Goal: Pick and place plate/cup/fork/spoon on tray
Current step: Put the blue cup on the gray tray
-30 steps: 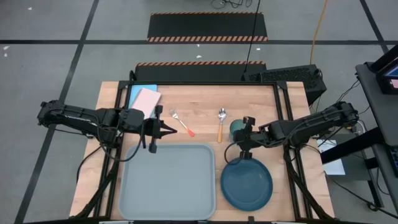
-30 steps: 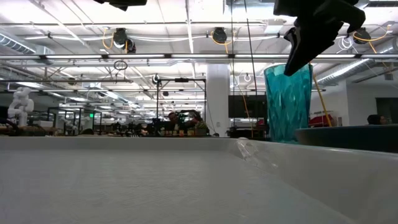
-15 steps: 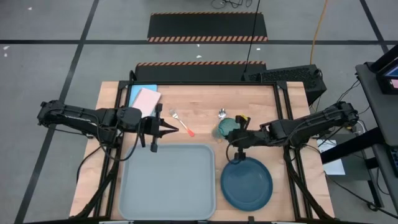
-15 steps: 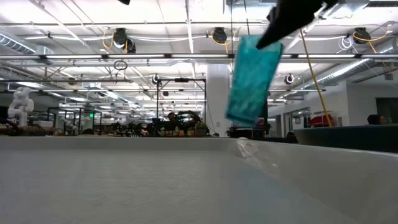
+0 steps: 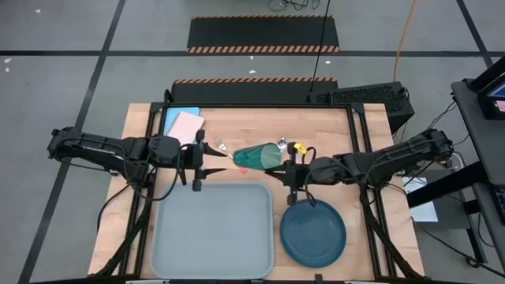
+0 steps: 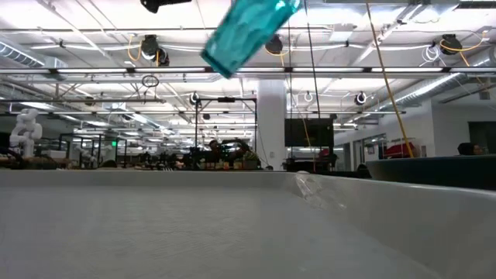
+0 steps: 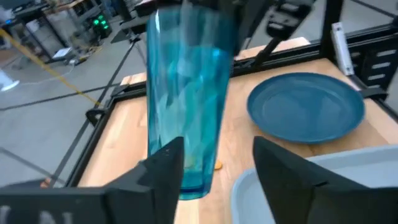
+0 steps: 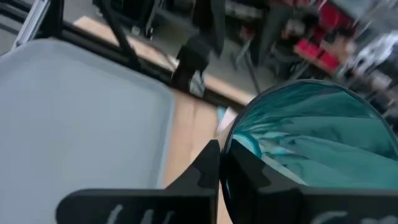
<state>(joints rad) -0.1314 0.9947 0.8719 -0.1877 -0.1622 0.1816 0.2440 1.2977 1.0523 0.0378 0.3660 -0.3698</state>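
Observation:
My right gripper (image 5: 284, 163) is shut on the translucent teal cup (image 5: 256, 156), which is held in the air over the table beyond the tray's far edge. The cup lies nearly level, base toward my left gripper (image 5: 219, 162). My left gripper is open and empty just left of the cup's base; its wrist view shows the cup (image 7: 183, 106) close ahead. The fork (image 5: 222, 147) and the spoon's bowl (image 5: 282, 144) lie on the wood under the cup, partly hidden. The teal plate (image 5: 313, 233) rests on the table right of the grey-blue tray (image 5: 213, 229). My right gripper holds the cup at its rim (image 8: 231, 146), coming from the table's right. One finger (image 8: 208, 171) lies against the outside of the rim; the other is inside the cup's mouth. The cup is lifted clear and tipped, its base (image 6: 221, 58) lower than its mouth.
A flat blue-and-pink rectangle (image 5: 181, 125) lies at the table's far left corner. The plate (image 7: 305, 106) sits close to the tray's right rim (image 5: 272, 225). Dark frame posts stand along the table's left and right sides.
My right gripper has lifted the cup off the table and carried it toward the table's left edge. It has turned, tipping the cup from upright to nearly level with its base toward my left gripper.

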